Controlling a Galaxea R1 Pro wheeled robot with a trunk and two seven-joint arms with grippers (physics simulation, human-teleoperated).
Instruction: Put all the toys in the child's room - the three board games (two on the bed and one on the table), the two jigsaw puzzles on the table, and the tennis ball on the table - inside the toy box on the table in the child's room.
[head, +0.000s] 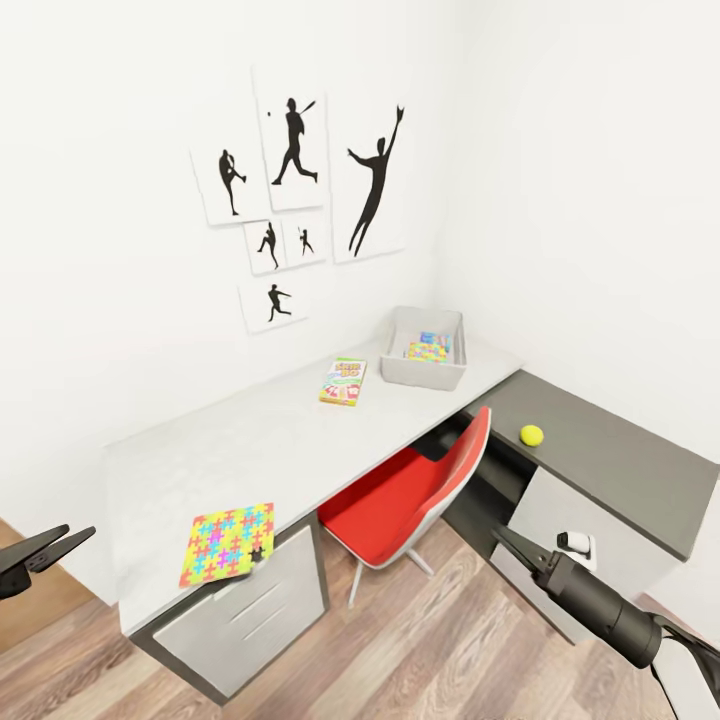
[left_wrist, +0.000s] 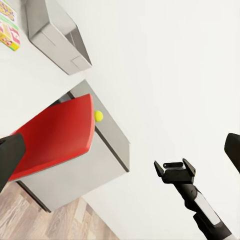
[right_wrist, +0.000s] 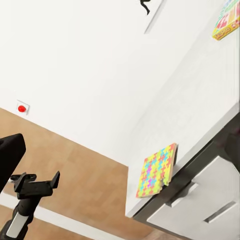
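On the white desk (head: 250, 440), the grey toy box (head: 425, 348) at the far end holds a jigsaw puzzle (head: 428, 352) and a blue board game (head: 436, 339), Skip-Bo (head: 344, 381) just beside it, another puzzle (head: 228, 543) at the near corner, tennis ball (head: 531, 435) on the dark cabinet (head: 600, 455) beyond, left claw (head: 60, 545) and right claw (head: 510, 540) both open, empty

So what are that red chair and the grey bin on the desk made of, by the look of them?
The red chair looks like moulded plastic: one smooth, glossy curved shell, red inside and pale grey outside, on thin pale legs. The grey toy box seems matte plastic too, with thin, even, sloping walls, though painted metal cannot be ruled out in a render.
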